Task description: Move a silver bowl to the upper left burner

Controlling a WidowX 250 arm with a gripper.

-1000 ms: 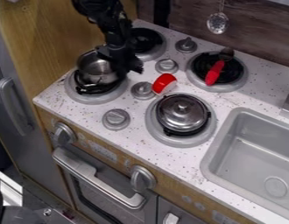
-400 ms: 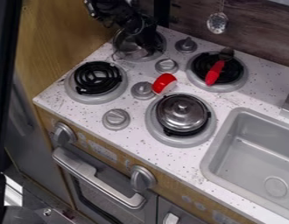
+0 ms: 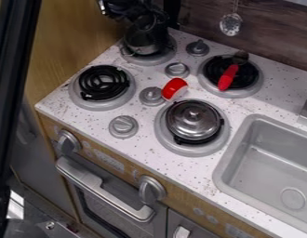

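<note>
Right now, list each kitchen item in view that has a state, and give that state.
Silver bowl: upright, at the upper left burner
Lower left burner: bare
Silver lid: knob up, over the lower right burner
Red-handled utensil: lying across the upper right burner
Red cup: tipped over
Slotted spoon: hanging
Oven door: shut

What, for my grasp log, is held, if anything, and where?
Cannot tell: the end effector is at the silver bowl, but any hold is unclear.
</note>
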